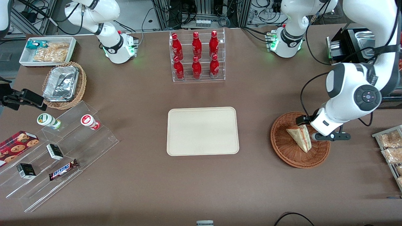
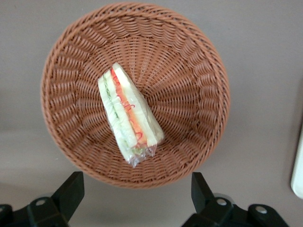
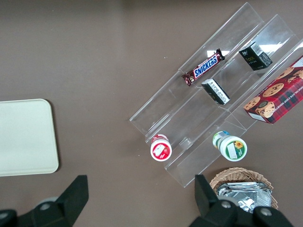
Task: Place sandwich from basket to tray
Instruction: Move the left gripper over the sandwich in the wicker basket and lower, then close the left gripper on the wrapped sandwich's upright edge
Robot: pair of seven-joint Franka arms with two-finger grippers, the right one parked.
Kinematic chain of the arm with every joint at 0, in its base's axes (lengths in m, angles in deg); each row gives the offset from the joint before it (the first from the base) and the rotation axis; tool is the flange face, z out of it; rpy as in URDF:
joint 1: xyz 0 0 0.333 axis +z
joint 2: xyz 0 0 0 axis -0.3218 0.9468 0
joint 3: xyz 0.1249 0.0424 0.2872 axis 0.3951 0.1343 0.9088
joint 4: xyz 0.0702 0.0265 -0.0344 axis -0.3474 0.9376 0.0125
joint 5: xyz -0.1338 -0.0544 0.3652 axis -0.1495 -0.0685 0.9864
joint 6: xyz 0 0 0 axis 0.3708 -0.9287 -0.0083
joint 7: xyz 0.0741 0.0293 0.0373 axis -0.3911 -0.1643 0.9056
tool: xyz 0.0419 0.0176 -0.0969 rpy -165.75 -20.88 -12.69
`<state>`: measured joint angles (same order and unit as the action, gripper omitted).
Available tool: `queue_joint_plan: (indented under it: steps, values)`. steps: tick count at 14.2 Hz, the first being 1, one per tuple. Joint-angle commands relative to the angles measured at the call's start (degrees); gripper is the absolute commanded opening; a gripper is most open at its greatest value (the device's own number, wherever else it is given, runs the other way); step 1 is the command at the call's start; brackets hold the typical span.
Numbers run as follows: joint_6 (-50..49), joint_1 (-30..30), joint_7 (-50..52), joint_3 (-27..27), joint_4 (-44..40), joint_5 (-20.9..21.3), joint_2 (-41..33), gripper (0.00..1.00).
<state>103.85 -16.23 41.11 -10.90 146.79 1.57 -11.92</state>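
The sandwich [image 1: 300, 136], a wrapped pale wedge with red, orange and green filling [image 2: 129, 113], lies in the round reddish-brown wicker basket [image 1: 282, 144] toward the working arm's end of the table. My left gripper [image 1: 309, 128] hovers over the basket, above the sandwich and apart from it. In the left wrist view the gripper [image 2: 136, 191] is open, its black fingers [image 2: 71, 189] spread wide over the basket's rim [image 2: 189, 94] with nothing between them. The cream-beige tray [image 1: 202, 131] sits bare at the table's middle; its edge [image 2: 298, 170] shows beside the basket.
A clear rack of red bottles [image 1: 197, 56] stands farther from the front camera than the tray. Toward the parked arm's end are a stepped acrylic shelf with snacks [image 1: 59, 147], a tan basket with a foil container [image 1: 64, 84] and a white bin [image 1: 47, 50]. Snack packets [image 1: 391, 144] lie on the acrylic shelf.
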Motion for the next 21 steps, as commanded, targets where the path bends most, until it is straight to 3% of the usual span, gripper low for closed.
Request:
queue_joint_plan:
  steps: [1, 8, 15, 17, 18, 21]
  values:
    - [6.7, 0.54, 6.56, -0.31, 5.24, 0.76, -0.71, 1.0]
    - [17.87, 1.15, 28.18, 0.83, 8.42, 0.58, 2.71, 1.0]
    - [20.6, 1.06, 34.54, 0.83, 8.33, 0.32, 7.03, 0.98]
    - [20.43, 1.15, 34.37, 0.83, 8.33, 0.32, 7.03, 0.26]
    - [20.26, 1.15, 34.28, 0.83, 8.25, 0.32, 6.94, 0.11]
    - [18.51, 1.15, 32.18, 0.83, 7.46, 0.58, 6.15, 0.03]
